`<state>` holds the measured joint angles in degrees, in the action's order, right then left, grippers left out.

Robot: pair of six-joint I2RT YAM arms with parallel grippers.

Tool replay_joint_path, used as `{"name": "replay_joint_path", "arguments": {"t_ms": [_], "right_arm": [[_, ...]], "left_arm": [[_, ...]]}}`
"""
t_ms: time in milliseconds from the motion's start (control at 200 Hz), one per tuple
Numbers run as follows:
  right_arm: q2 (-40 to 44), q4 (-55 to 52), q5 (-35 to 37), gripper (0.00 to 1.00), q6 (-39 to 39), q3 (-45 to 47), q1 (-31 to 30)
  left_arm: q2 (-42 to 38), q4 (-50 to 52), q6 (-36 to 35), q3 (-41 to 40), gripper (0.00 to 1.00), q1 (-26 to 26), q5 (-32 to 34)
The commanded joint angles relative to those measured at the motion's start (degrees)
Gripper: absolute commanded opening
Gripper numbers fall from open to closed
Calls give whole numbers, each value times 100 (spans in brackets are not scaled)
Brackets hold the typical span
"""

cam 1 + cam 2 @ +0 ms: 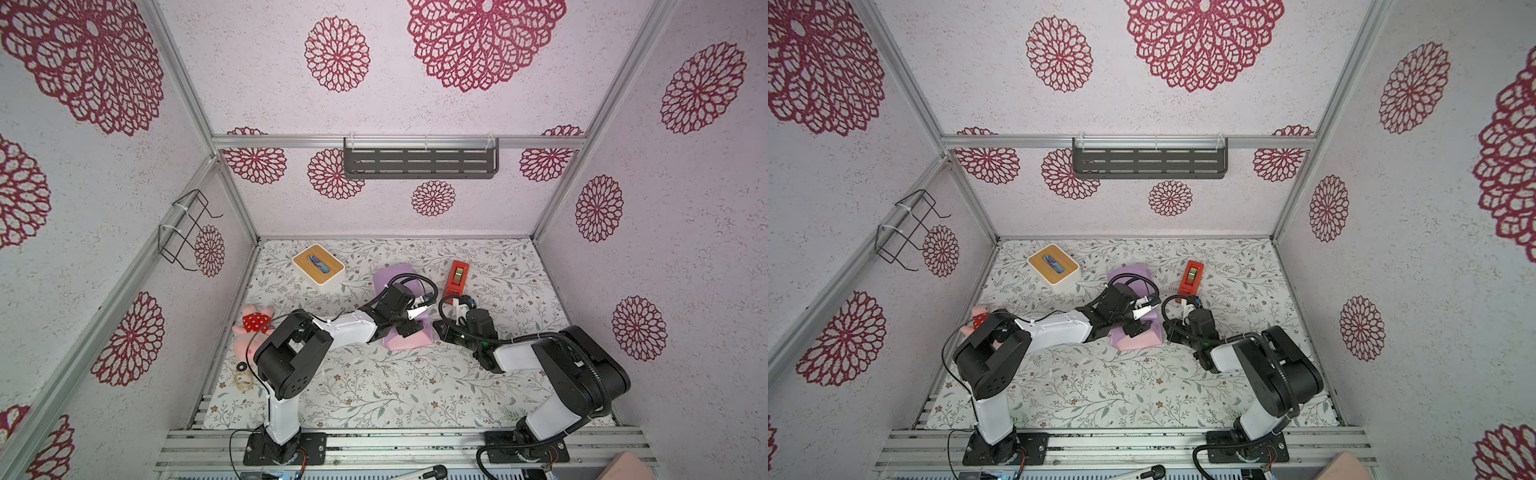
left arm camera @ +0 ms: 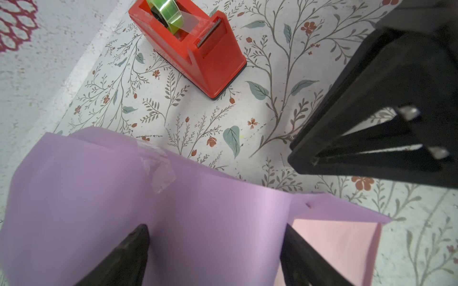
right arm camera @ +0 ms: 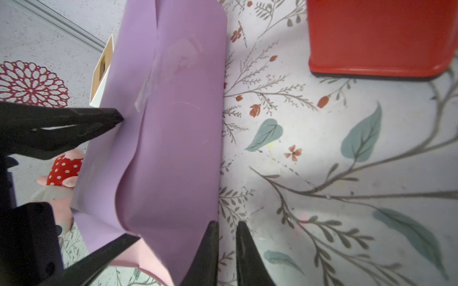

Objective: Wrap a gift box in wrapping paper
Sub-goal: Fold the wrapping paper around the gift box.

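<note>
We find the wrapping paper [image 1: 390, 277] near the middle of the floral table covering [image 1: 374, 386], folded up into a lilac bundle. It sits between the white box with the wooden top [image 1: 318, 268] and the red tape dispenser [image 1: 457, 276], touching neither. The gift box itself is hidden from us; paper covers everything there. At the near end of the bundle a flap [image 2: 329, 237] stands open and shows the pale pink face. A crumpled strip of clear tape [image 2: 159, 173] lies across the seam on top, where one layer overlaps the other.

The left gripper [image 2: 215, 226] reaches over the bundle from the left with its fingers [image 2: 133, 247] spread wide. They straddle the lilac top (whether the tips press on the sheet we cannot tell).

The right gripper [image 3: 228, 224] is low beside the bundle's right edge, between it and the tape dispenser. Its fingers [image 3: 245, 250] are drawn almost together, with only a thin slit of table covering showing between them, and nothing is held. One finger stands just against the paper's edge.

A pink plush toy [image 1: 253, 322] in red polka dots lies well off to the left, partly behind the left arm.
</note>
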<state>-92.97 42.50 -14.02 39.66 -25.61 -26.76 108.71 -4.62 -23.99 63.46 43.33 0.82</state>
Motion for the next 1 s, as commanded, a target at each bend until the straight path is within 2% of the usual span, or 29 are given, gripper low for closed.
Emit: {"name": "replay_joint_path", "arguments": {"t_ms": [0, 996], "right_arm": [[-8, 588, -232, 17, 186, -79, -103], [-63, 1199, -59, 13, 527, 194, -592]], "left_arm": [[177, 256, -87, -168, 83, -44, 50], [142, 317, -97, -143, 84, -35, 137]]}}
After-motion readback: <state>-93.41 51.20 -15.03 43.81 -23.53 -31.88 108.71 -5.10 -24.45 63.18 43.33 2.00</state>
